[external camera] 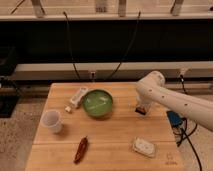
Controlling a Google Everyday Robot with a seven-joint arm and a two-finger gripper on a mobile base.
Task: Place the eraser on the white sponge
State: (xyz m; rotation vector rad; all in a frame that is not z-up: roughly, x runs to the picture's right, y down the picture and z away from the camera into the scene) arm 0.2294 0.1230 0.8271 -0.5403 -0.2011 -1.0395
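My gripper hangs from the white arm that reaches in from the right, over the right part of the wooden table, just right of the green bowl. It is shut on the eraser, a small dark block with an orange band that shows at the fingertips. The white sponge, a whitish pad with rounded corners, lies flat on the table near the front right. It is in front of the gripper, apart from it.
A green bowl sits mid-table. A long narrow white box and a small white bit lie to its left. A white cup stands at the left. A reddish-brown pepper-shaped thing lies at the front. Cables hang behind the table.
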